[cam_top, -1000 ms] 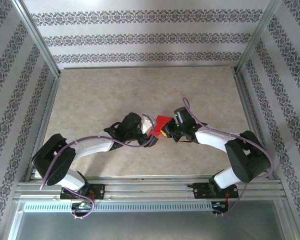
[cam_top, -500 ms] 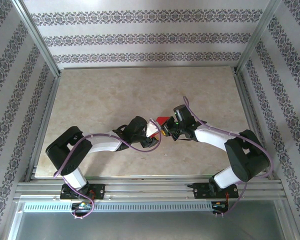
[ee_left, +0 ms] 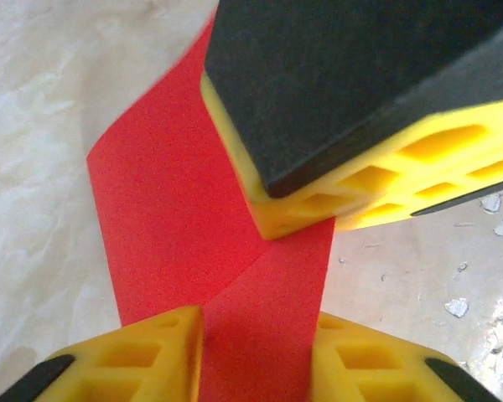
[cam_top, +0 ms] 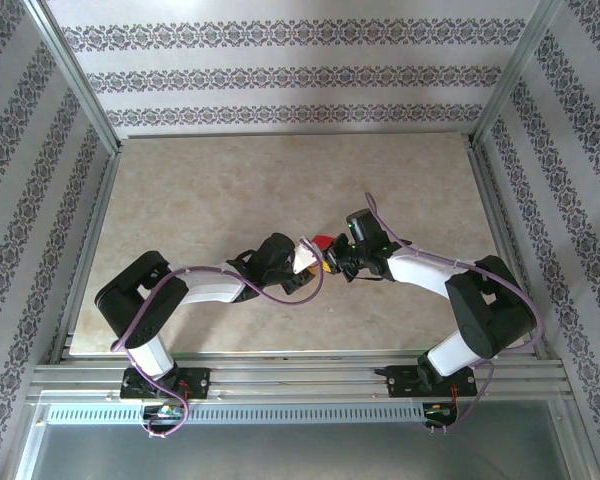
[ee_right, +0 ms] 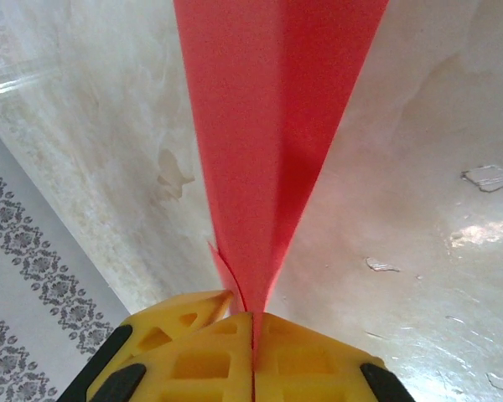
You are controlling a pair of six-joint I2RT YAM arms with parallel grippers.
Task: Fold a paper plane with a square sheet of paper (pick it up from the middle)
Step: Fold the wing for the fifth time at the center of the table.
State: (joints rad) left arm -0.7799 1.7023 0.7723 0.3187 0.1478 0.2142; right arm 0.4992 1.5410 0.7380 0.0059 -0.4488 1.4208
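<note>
Featherlight and crumple-prone, the square sheet of paper [ee_right: 268,126] is pinched at its likely stiffest crease by the right gripper [ee_right: 253,335], reaching from 4 o'clock; the left gripper [ee_left: 256,360], from 8 o'clock, straddles it, narrowly parted.

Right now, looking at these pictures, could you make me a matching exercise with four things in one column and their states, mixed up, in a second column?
Things
1. thin bright red sheet of paper
2. left gripper
3. right gripper
4. beige marbled tabletop

States
A. shut, pinching the paper
B. marked with small white chips
C. folded along a long crease
D. fingers apart, paper between them

Pairs: 1-C, 2-D, 3-A, 4-B
</note>
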